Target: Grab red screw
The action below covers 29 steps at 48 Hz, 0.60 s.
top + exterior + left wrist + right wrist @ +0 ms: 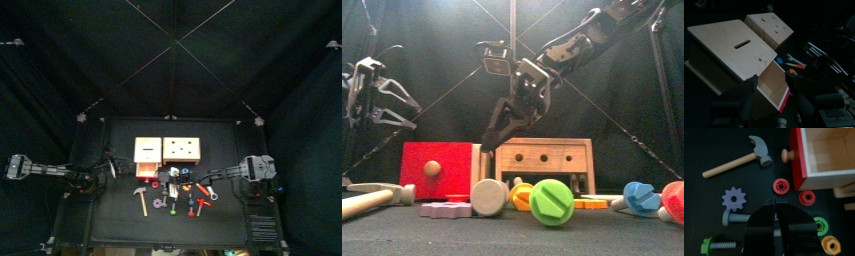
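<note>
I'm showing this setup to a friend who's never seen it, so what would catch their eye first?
Probably the bright toy hardware scattered on the black table: a green screw lying up front, a purple gear and a wooden hammer nearby. Behind them sit a red-fronted wooden box and a plain wooden block with holes. The right gripper hangs nearly closed over the parts.

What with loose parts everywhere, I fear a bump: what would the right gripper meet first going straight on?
Probably bare table just short of the red nut, the purple gear off to one side of the right gripper; depth is unclear.
</note>
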Motion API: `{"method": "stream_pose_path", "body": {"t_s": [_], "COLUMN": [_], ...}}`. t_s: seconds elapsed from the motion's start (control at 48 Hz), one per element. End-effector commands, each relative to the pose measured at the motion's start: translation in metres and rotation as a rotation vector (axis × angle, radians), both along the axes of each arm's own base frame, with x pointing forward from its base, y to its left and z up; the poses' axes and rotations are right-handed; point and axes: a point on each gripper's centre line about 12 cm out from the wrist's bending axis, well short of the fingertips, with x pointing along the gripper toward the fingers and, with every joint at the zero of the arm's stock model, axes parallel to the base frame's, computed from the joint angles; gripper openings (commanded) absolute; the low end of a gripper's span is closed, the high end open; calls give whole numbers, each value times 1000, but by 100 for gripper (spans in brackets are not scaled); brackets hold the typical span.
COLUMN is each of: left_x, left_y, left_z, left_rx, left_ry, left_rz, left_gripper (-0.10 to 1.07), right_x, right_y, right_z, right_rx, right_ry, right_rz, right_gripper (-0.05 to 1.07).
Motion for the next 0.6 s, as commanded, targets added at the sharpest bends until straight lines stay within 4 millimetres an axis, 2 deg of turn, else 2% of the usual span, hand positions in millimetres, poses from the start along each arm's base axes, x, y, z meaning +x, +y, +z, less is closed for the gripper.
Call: {"method": "stream_pose_path", "body": {"t_s": [0.0,0.104,0.25,0.396,0.583], "left_x": [3,2,3,3,3], "left_y": [1,1,0,0,0], "left_z": [5,4,4,3,3], "left_rx": [5,5,3,0,-1], "left_ry": [-11,-10,-8,-2,-1], "left_rz": [1,2,-1,-4,-6], "left_gripper": [85,85,85,85,85], "right_x": [13,19,23,26,29], "right_y": [3,5,6,7,4], "right_z": [14,12,13,19,18], "right_rx": [9,67,193,288,362], "right_ry": [-46,-35,-20,-23,-3], "right_rz": [-1,-39,-138,-224,-327], "right_gripper": [43,57,69,72,73]}}
